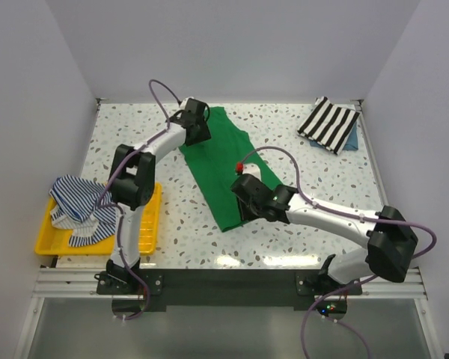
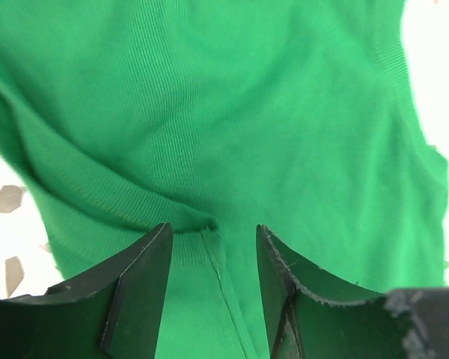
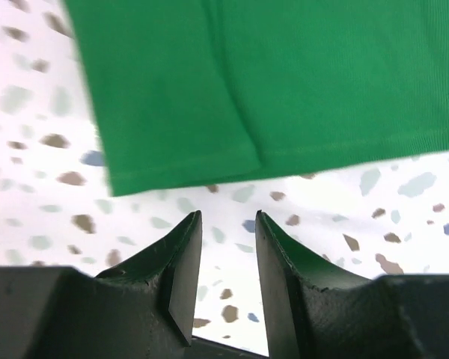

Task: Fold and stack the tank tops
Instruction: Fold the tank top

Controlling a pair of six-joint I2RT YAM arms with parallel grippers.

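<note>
The plain green tank top point(image 1: 223, 161) lies spread flat in the middle of the table. My left gripper point(image 1: 200, 133) is at its far left part; in the left wrist view the gripper point(image 2: 213, 228) is open, with green cloth point(image 2: 232, 112) and a seam fold between the fingers. My right gripper point(image 1: 245, 211) is at the near hem; in the right wrist view it point(image 3: 228, 215) is open and empty over bare table, just short of the green hem point(image 3: 209, 161). The navy-and-white striped tank top point(image 1: 73, 206) lies crumpled in the yellow tray point(image 1: 146, 228).
A folded cloth with broad black and white stripes point(image 1: 328, 123) lies at the back right corner on something blue point(image 1: 352, 138). White walls close in the speckled table point(image 1: 344, 179) on three sides. The yellow tray sits at the near left edge.
</note>
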